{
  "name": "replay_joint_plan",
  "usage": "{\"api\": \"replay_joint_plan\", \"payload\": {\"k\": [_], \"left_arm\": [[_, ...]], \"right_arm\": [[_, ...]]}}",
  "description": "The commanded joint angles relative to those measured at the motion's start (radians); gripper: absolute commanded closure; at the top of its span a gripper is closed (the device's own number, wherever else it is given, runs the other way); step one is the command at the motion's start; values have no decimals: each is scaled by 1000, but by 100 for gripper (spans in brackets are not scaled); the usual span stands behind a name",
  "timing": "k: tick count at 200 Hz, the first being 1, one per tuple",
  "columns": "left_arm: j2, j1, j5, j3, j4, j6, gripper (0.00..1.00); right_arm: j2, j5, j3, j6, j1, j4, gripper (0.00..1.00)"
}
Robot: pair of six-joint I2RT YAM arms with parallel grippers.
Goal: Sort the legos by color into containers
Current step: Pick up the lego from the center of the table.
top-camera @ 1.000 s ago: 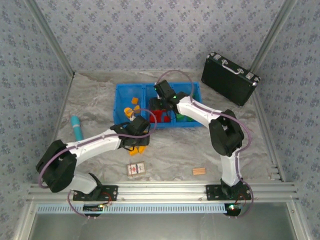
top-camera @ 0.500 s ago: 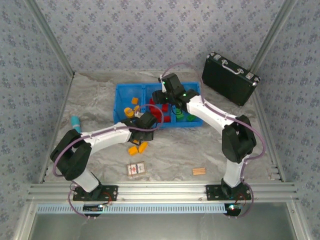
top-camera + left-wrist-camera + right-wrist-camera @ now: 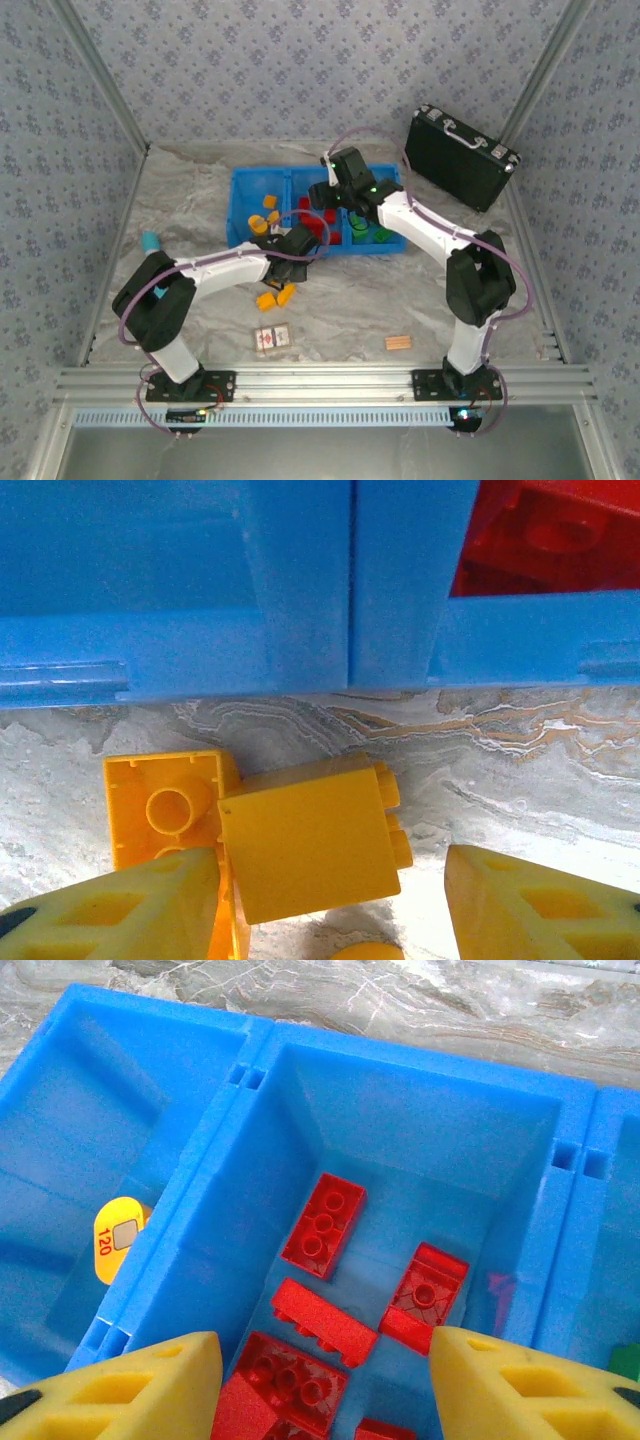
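Once back, left gripper (image 3: 297, 244) at tray (image 3: 240, 212)

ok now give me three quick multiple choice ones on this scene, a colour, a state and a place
1. The legos in the middle compartment are: A green, B red, C orange-yellow.
2. The right gripper is: A open and empty, B shut on a lego, C shut on the compartment's wall.
3. The loose orange-yellow legos lie: A in the middle compartment, B on the table before the tray, C in the right gripper.
Answers: 1 B, all red there; 2 A, its fingers stand apart, nothing between; 3 B, they rest outside the tray's wall.
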Motion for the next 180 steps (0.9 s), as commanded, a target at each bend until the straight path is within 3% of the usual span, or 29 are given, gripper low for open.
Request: {"api": "replay_joint_plan", "payload": {"k": [1, 99, 126, 180], "left_arm": [[34, -8, -27, 24, -19, -16, 40], [87, -8, -29, 42, -8, -14, 53], [91, -8, -25, 46, -9, -7, 60], [-58, -4, -66, 49, -55, 27, 70]], "right_arm": [[-38, -3, -6, -17, -10, -3, 42], [-26, -12, -11, -20, -29, 1, 41], [-26, -15, -18, -20, -33, 2, 41], [-59, 6, -35, -27, -40, -10, 41]]}}
